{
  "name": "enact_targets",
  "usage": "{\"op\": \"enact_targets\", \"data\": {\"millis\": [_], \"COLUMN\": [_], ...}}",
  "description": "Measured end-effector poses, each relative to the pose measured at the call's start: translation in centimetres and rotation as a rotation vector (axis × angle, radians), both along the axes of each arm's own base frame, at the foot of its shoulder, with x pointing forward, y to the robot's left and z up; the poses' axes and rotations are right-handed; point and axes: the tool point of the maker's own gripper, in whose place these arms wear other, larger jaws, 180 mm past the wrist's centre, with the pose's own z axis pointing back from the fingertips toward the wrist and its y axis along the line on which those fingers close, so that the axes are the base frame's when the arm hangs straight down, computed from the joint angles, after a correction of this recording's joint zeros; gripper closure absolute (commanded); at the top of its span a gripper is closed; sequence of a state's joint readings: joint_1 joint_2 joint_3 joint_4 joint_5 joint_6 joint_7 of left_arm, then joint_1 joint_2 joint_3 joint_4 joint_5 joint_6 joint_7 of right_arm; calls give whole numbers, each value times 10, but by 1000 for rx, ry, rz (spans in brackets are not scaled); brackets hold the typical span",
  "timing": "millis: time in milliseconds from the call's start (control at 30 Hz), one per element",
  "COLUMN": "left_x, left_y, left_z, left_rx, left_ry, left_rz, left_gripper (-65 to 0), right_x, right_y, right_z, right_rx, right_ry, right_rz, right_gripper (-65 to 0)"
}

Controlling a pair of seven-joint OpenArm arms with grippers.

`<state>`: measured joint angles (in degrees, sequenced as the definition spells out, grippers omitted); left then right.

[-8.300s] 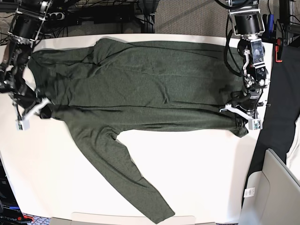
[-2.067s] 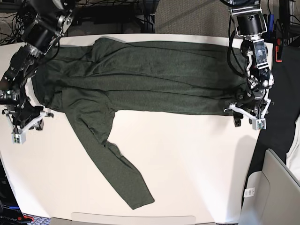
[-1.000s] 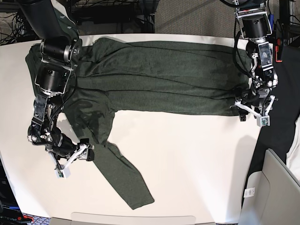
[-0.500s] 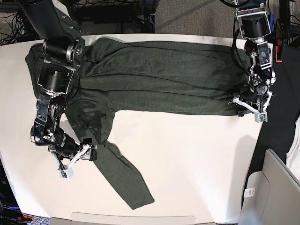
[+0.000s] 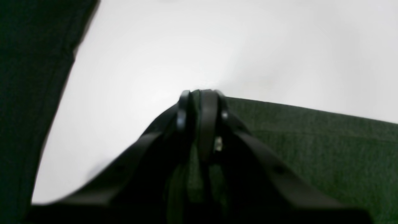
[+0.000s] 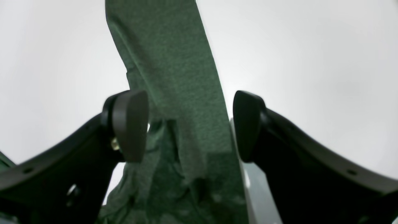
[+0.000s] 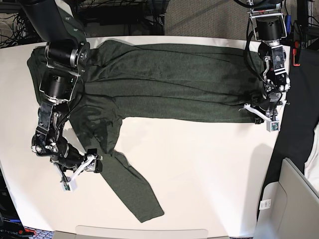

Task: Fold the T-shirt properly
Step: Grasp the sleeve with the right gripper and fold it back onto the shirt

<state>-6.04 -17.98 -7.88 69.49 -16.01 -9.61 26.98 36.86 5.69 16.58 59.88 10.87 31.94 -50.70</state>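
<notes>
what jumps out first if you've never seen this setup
The dark green T-shirt spreads across the far half of the white table, one long sleeve trailing toward the near edge. The left claw is pinched shut on the shirt's edge at the base view's right, while the right claw stands open astride the sleeve.

A robotics lab is suggested. A white table (image 7: 209, 164) is flanked by two mounted arms, and tangled cables (image 7: 12, 22) and equipment racks are seen behind it
</notes>
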Motion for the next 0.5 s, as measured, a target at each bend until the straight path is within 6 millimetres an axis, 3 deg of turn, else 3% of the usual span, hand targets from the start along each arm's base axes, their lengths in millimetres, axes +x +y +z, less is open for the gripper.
{"op": "enact_targets", "data": {"millis": [233, 400, 500], "left_x": [0, 0, 0], "left_y": [0, 1, 1], "left_z": [0, 0, 0], "left_rx": [1, 2, 2], "left_ry": [2, 0, 0], "left_rz": [0, 0, 0], "left_gripper": [-12, -12, -12], "right_x": [-2, -11, -18], "right_y": [-6, 8, 5], "right_z": [-14, -49, -67], "right_rx": [-124, -133, -136], "right_ry": [19, 83, 115], "right_rz": [-5, 27, 28], "right_gripper": [-429, -429, -429]}}
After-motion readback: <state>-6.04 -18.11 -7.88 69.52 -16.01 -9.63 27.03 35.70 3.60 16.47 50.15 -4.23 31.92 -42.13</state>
